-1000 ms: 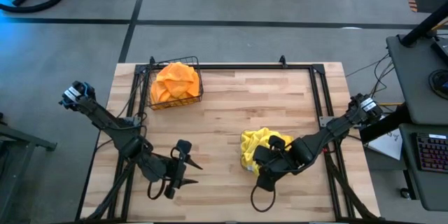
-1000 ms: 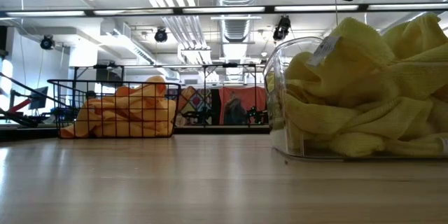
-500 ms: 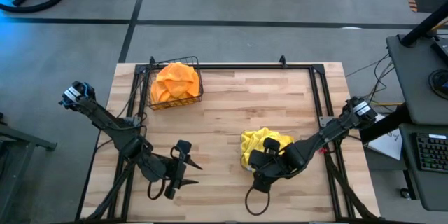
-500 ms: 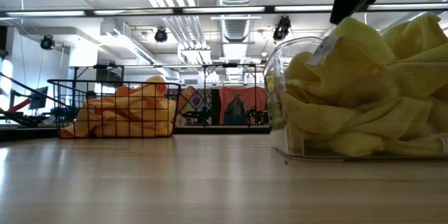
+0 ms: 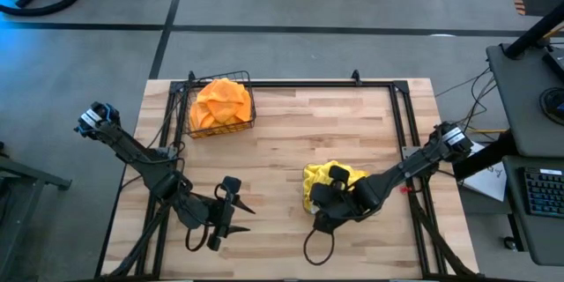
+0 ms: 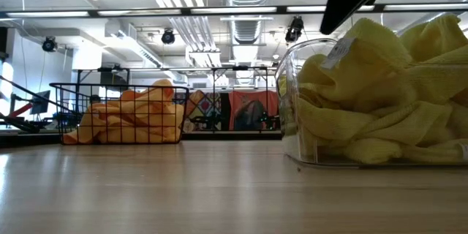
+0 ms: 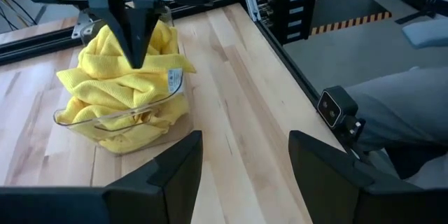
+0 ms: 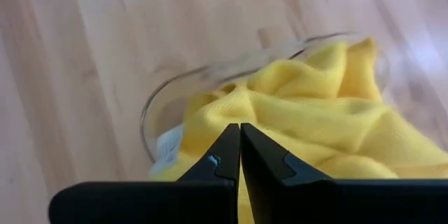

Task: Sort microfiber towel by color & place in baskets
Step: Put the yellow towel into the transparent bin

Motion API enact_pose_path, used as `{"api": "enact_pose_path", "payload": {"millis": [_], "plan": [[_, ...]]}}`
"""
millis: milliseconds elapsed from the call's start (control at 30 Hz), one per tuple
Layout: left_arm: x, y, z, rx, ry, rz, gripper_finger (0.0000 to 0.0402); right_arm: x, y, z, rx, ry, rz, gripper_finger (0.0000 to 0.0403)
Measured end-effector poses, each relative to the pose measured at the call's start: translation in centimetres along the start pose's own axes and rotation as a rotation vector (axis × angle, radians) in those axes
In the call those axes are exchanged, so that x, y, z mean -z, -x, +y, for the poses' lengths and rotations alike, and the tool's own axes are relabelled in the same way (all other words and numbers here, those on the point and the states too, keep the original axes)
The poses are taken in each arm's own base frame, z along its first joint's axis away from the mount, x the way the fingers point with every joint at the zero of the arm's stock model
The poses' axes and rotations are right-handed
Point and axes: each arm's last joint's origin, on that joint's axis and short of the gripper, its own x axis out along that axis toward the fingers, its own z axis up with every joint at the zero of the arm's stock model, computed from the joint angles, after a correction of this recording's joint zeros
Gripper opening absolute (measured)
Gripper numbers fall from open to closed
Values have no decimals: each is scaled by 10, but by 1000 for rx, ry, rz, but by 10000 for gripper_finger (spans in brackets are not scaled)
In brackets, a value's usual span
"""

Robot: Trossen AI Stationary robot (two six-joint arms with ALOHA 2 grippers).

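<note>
1. Both arms are showing as dark, near-black jointed links — slim tubes widening into bulkier housings at the joints.
2. The left gripper (image 5: 231,207) is wearing two black fingers (image 7: 155,179) with pointed, wedge-like ends.
3. The right gripper (image 8: 240,140) is tapering to two thin black wedge fingers.
4. A black cable is looping from the right arm's wrist — pale fittings are capping both arm bases.

Grey concrete floor (image 5: 291,0) surrounds the wooden table (image 5: 300,132); a desk (image 5: 529,97) with a keyboard (image 5: 539,189) stands at 3 o'clock.
</note>
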Motion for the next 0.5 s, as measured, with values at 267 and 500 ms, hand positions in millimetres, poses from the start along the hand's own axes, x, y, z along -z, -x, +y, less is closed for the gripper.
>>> {"api": "enact_pose_path", "payload": {"millis": [267,500], "plan": [[1,0,0,0,8,2,196,2,11,-1,-154,-60,119,9],[2,0,0,0,5,4,196,1,-2,-5,-80,-49,107,9]]}}
